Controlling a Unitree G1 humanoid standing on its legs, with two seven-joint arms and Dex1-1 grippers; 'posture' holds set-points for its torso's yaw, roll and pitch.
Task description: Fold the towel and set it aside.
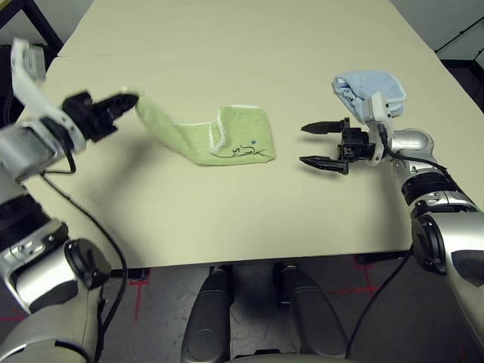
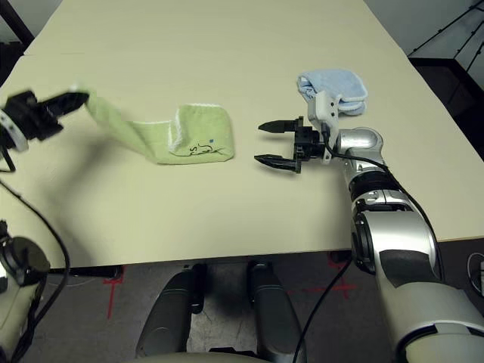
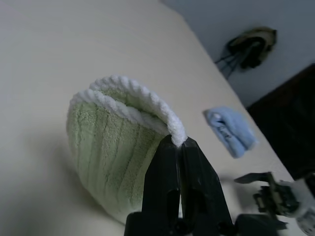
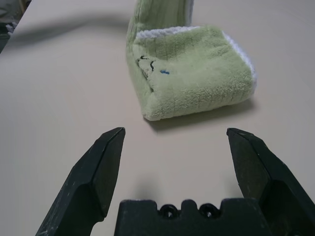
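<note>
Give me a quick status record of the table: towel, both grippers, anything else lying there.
towel: green towel, right part folded over with its logo showing, left part raised toward the left gripper
left gripper: left gripper, shut on the towel's white-edged end, above the table
right gripper: right gripper, open and holding nothing, to the right of the towel
other cloth: light blue cloth, folded, beyond the right gripper
fold: not finished
set aside: not yet done

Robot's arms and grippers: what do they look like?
Both arms are silver with black joint sections and loose black cables along them. The left gripper and right gripper each have two black, tapering fingers on a black base, with a white bracket behind. On the right gripper's base, two small round screw heads show.
</note>
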